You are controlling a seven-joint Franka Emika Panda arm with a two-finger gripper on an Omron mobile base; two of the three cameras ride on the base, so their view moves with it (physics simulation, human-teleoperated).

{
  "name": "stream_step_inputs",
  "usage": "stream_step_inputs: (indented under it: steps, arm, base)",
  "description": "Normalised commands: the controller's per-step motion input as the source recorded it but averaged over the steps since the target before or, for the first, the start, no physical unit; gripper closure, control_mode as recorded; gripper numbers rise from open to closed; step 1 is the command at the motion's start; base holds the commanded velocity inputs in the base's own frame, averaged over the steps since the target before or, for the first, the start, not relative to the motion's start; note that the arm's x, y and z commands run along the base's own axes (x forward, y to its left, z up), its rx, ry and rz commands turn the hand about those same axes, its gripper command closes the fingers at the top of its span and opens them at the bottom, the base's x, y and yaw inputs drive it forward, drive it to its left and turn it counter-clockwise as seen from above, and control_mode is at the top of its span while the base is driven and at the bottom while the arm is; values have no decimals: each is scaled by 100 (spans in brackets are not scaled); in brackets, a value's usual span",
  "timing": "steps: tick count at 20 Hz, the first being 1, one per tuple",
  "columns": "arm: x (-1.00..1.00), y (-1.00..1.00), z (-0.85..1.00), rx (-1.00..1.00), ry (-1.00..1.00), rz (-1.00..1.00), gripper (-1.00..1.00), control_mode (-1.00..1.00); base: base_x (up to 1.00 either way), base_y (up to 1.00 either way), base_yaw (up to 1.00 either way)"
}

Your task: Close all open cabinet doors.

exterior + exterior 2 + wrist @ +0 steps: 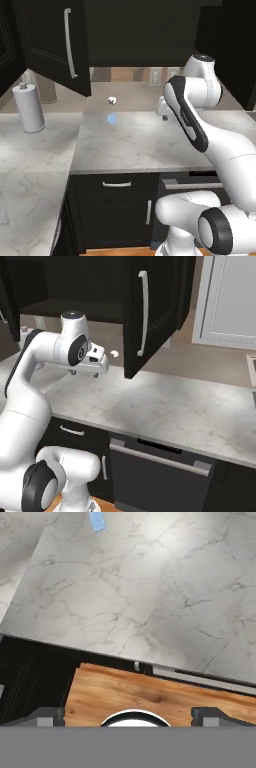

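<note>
The grey-veined marble counter [135, 142] spans the corner. Above it, two matte black upper cabinet doors [55, 42] [152, 308] with silver bar handles hang swung open. The white arm's gripper [84, 373] hovers over the counter, fingers spread, empty.

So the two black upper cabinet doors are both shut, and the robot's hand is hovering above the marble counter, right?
Not quite. The upper cabinet doors are open: the left door swings out over the counter in the left base view, and the right door stands ajar in the right base view. The gripper does hover above the marble.
</note>
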Motion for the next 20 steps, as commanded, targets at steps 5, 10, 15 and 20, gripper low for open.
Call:
stream_step_inputs:
  steps: [5,10,15,20]
  arm:
    - [0,0,0,0,0,0,-100,100]
    - [0,0,0,0,0,0,-100,100]
    - [0,0,0,0,0,0,-100,100]
    - [0,0,0,0,0,0,-100,100]
  base:
    - [41,-2,2]
    - [41,0,1]
    - [32,0,1]
    - [16,0,0]
